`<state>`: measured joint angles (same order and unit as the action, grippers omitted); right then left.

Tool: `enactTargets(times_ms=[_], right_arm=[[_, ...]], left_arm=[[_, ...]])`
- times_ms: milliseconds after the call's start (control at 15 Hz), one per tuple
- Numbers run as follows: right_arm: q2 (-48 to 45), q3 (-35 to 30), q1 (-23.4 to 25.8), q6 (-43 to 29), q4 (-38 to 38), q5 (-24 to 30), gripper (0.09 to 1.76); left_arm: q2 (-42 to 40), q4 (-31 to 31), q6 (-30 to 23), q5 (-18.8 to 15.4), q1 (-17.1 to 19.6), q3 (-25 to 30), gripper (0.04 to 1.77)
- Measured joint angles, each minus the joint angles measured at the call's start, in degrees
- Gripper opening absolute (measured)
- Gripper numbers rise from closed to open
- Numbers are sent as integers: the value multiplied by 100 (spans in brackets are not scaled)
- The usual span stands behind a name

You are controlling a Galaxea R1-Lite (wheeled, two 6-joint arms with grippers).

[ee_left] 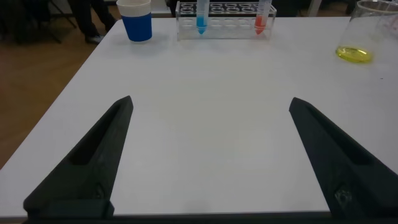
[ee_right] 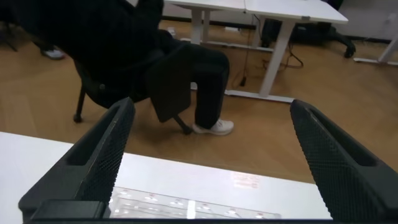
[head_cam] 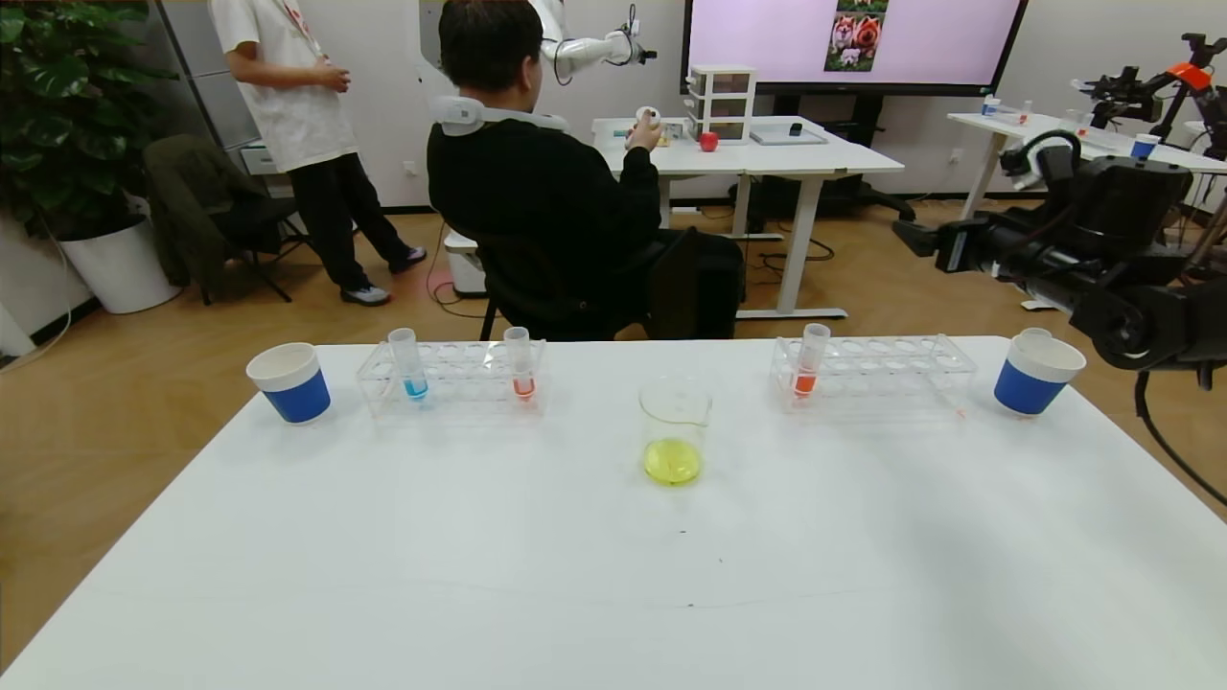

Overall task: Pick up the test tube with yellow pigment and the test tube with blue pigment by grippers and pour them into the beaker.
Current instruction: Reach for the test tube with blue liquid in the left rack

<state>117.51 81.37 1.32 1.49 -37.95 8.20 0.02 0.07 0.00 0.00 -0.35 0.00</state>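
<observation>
The beaker (head_cam: 674, 429) stands at the table's middle with yellow liquid in its bottom; it also shows in the left wrist view (ee_left: 360, 34). The test tube with blue pigment (head_cam: 412, 365) stands upright in the left rack (head_cam: 451, 379), and shows in the left wrist view (ee_left: 201, 17). No tube holding yellow liquid is in view. My left gripper (ee_left: 210, 102) is open and empty, low over the near left of the table, out of the head view. My right gripper (ee_right: 211, 106) is open and empty, raised above the right rack (ee_right: 186, 208); in the head view the right gripper (head_cam: 915, 238) is high at the right.
Red-orange tubes stand in the left rack (head_cam: 520, 364) and the right rack (head_cam: 808, 362). Blue-and-white paper cups stand at far left (head_cam: 290, 383) and far right (head_cam: 1035, 376); a clear tube top sticks out of the right one. A seated person (head_cam: 546, 192) is beyond the table.
</observation>
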Motion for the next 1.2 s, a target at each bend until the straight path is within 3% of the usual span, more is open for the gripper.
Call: enactTargets(times_ms=[200,467,667,933,1200], right_arm=[[-872,-312,-718,-22,229,-308,174],[-2434,-1376,-1030,-17,284,-374,174],[-3757,-2165,-945,9,286,-440,174],[-5543,-3248,-310,16,262,-455,174],[-7297,-4485,-127,22,301,-322,174]], left_arm=[[0,2,0,0,0,0,175],[0,2,0,0,0,0,175],[0,0,0,0,0,0,175],[0,2,0,0,0,0,175],[0,2,0,0,0,0,175]])
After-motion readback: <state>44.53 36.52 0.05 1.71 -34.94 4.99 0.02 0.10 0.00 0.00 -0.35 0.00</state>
